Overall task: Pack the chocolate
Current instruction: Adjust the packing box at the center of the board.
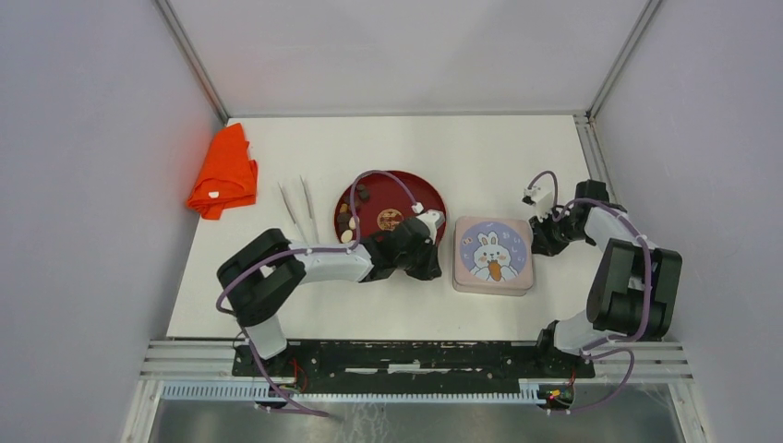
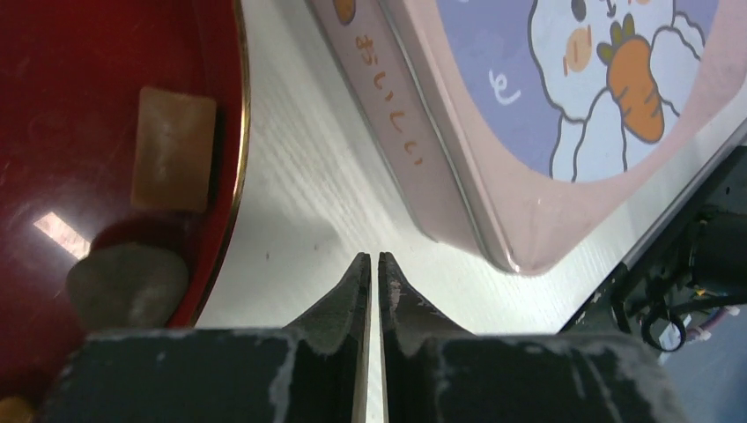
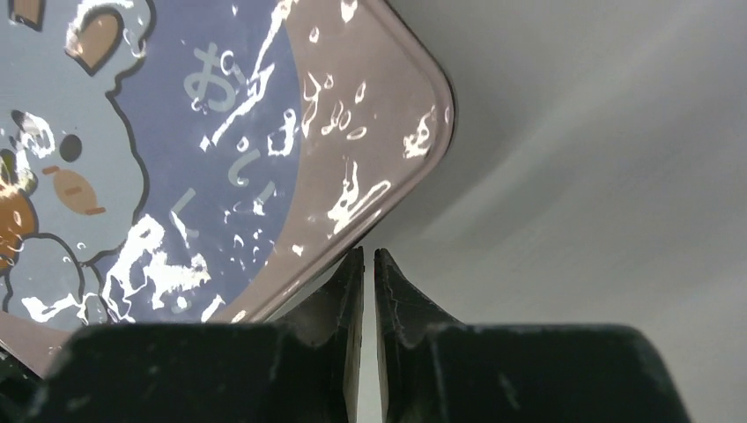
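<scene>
The chocolate [image 1: 346, 222] lies as several small dark, tan and cream pieces on a red plate [image 1: 415, 196]. In the left wrist view a tan square piece [image 2: 173, 148] and a pale rounded piece [image 2: 128, 284] sit near the plate's rim [image 2: 231, 176]. A pink tin with a bunny lid [image 1: 493, 255] stands closed to the right of the plate. My left gripper [image 1: 436, 266] is shut and empty, low over the table between plate and tin [image 2: 414, 141]. My right gripper [image 1: 539, 242] is shut and empty at the tin's right edge [image 3: 220, 132].
An orange cloth [image 1: 224, 172] lies at the far left. White tongs [image 1: 298, 205] lie between the cloth and the plate. White walls enclose the table on three sides.
</scene>
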